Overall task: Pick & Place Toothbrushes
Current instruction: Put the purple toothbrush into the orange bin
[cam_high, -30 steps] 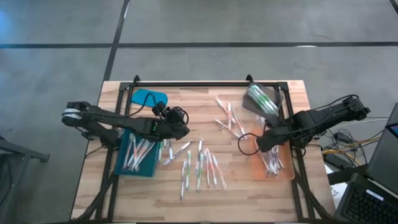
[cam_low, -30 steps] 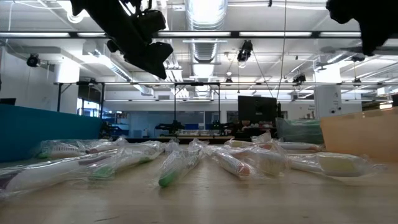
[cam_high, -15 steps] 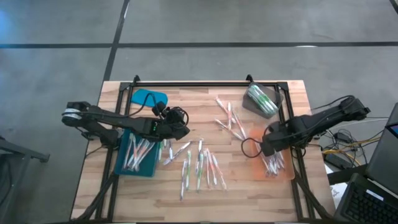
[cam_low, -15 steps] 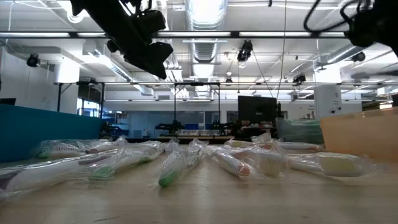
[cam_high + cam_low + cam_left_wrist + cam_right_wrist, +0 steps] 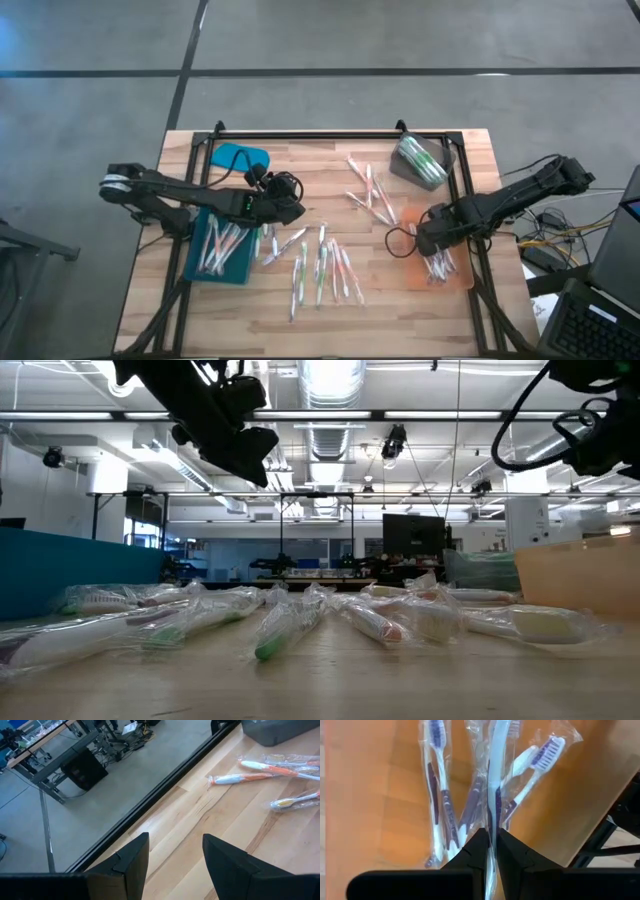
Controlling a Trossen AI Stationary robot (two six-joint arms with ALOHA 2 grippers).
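Observation:
Many wrapped toothbrushes [image 5: 325, 265] lie loose on the wooden table's middle. More lie in the blue tray [image 5: 225, 250] at the left and in the orange tray [image 5: 458, 278] at the right. My right gripper [image 5: 491, 834] hovers over the orange tray [image 5: 365, 795], pointing down, shut on a pale-blue wrapped toothbrush [image 5: 492, 775]. Several purple-and-white toothbrushes [image 5: 437, 795] lie on the tray under it. My left gripper [image 5: 175, 855] stands open and empty, raised between the blue tray and the loose pile [image 5: 292, 207]. My right gripper pinches the pale-blue toothbrush's handle, wrapper and all [image 5: 491, 817], between its two fingers. The fingers come from above, pointing down, and lie across the brush. The brush lies across between the fingertips, sticking out on both sides. Whether it touches the orange tray I cannot tell.
A grey tray [image 5: 420, 160] with green toothbrushes stands at the far right, a teal lid [image 5: 240, 157] at the far left. A black cable loop [image 5: 402, 240] hangs beside my right gripper. A black frame rail [image 5: 330, 135] edges the table.
My right gripper has come down toward the orange tray with the toothbrush and shifted a little toward the table's near edge, tipping to point straighter down. It has stayed shut.

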